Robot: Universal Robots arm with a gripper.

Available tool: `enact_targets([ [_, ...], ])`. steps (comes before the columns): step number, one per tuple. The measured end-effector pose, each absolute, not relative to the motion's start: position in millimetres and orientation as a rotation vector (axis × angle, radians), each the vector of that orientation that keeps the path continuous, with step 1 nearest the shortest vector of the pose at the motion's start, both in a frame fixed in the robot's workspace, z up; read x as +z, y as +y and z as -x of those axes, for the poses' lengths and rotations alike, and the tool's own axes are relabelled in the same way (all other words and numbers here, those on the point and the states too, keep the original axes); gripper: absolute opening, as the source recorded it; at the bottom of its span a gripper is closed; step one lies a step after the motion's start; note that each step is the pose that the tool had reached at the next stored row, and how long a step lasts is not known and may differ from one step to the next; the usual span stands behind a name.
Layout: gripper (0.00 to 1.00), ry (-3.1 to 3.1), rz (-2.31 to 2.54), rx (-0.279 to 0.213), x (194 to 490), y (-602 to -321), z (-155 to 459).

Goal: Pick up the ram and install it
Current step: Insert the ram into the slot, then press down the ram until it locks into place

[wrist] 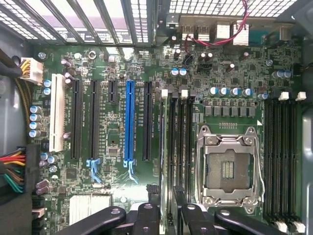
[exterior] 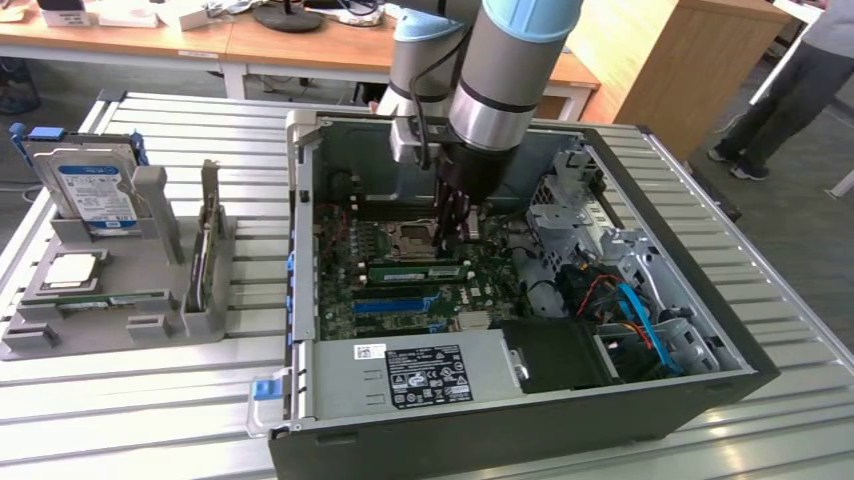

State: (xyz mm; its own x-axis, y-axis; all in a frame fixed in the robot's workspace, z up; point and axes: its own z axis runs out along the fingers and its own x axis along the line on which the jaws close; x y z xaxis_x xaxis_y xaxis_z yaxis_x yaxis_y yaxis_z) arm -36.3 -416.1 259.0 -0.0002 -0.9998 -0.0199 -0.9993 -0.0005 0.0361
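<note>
The ram [exterior: 416, 271], a thin green stick with a pale label, stands on edge in a black slot of the motherboard [exterior: 400, 300] inside the open computer case [exterior: 694, 330]. In the wrist view the ram [wrist: 169, 147] shows edge-on, running along the slots beside the processor socket [wrist: 230, 166]. My gripper [exterior: 455, 232] reaches straight down into the case, just over one end of the ram. The black fingers [wrist: 146, 215] stand apart, one on each side of the ram's upper edge, so the gripper [wrist: 168, 211] is open. Whether a pad touches the ram I cannot tell.
A grey holder [exterior: 147, 320] at the exterior view's left carries a hard drive [exterior: 94, 190], a processor [exterior: 74, 270] and an upright card [exterior: 207, 250]. Inside the case are the power supply [exterior: 414, 375], cables [exterior: 627, 310] and a blue slot [wrist: 129, 122]. A person [exterior: 801, 80] stands at the back right.
</note>
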Motion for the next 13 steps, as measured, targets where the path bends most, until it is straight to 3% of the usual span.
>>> enact_targets([
  [13,0.25,-2.213,-2.213,-0.062,267.4,-416.2,36.2],
])
